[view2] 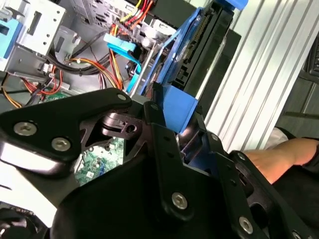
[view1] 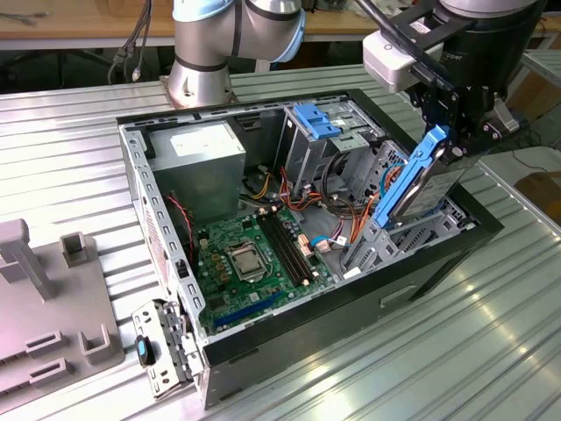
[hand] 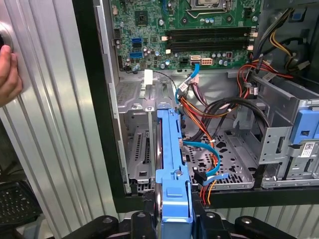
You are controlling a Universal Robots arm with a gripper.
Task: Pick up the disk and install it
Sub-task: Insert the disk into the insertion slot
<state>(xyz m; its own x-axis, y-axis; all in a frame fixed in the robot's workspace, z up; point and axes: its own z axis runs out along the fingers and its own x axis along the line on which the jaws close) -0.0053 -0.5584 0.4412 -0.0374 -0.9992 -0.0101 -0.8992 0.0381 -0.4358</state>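
The disk (view1: 412, 180) is a dark drive in a bright blue carrier, held edge-up and tilted over the open computer case (view1: 438, 263). My gripper (view1: 451, 140) is shut on its upper end. Its lower end reaches down into the grey drive bay (view1: 377, 241) at the case's corner on the exterior view's right. In the first wrist view the disk (hand: 172, 164) runs away from my gripper (hand: 173, 214) toward the bay (hand: 137, 144). In the second wrist view the disk (view2: 199, 45) sticks out beyond my gripper (view2: 177, 107), which clamps the blue carrier.
A blue latch (view1: 317, 118) sits atop the grey metal cage at the back. Orange and blue cables (hand: 209, 109) lie beside the bay. The motherboard (view1: 254, 250) and power supply (view1: 202, 153) fill the case. A person's hand (hand: 7, 69) rests on the ribbed table. A grey fixture (view1: 44, 298) stands at the exterior view's left.
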